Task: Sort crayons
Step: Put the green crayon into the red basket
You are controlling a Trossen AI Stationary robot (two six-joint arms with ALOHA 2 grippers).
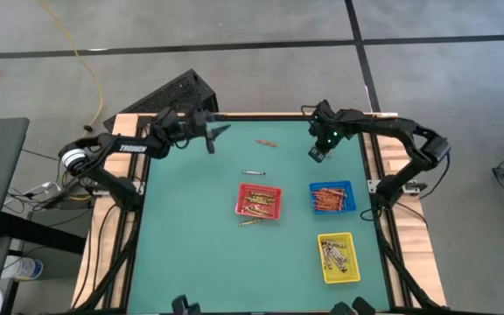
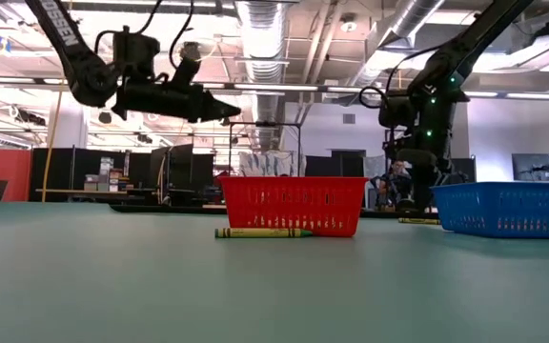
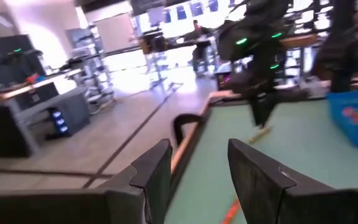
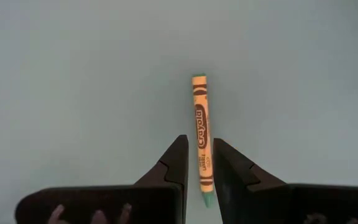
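Observation:
My right gripper (image 4: pixel 201 155) (image 1: pixel 317 154) points down at the far right of the green table, low over it in the low view (image 2: pixel 416 195). Its fingers stand narrowly apart on either side of a yellowish crayon with green ends (image 4: pixel 200 127), near one end. The crayon lies flat on the table (image 2: pixel 417 221), and a thin gap shows beside it. My left gripper (image 3: pixel 194 168) (image 1: pixel 213 135) is open and empty, held high at the far left (image 2: pixel 219 108). Loose crayons lie at the far middle (image 1: pixel 265 142), at the centre (image 1: pixel 252 172) and in front of the red tray (image 2: pixel 260 232).
A red tray (image 1: pixel 240 201), a blue tray (image 1: pixel 311 198) and a yellow tray (image 1: pixel 321 258) each hold crayons, at the middle and right of the table. The left and near parts of the green mat are bare. Wooden rails edge the table.

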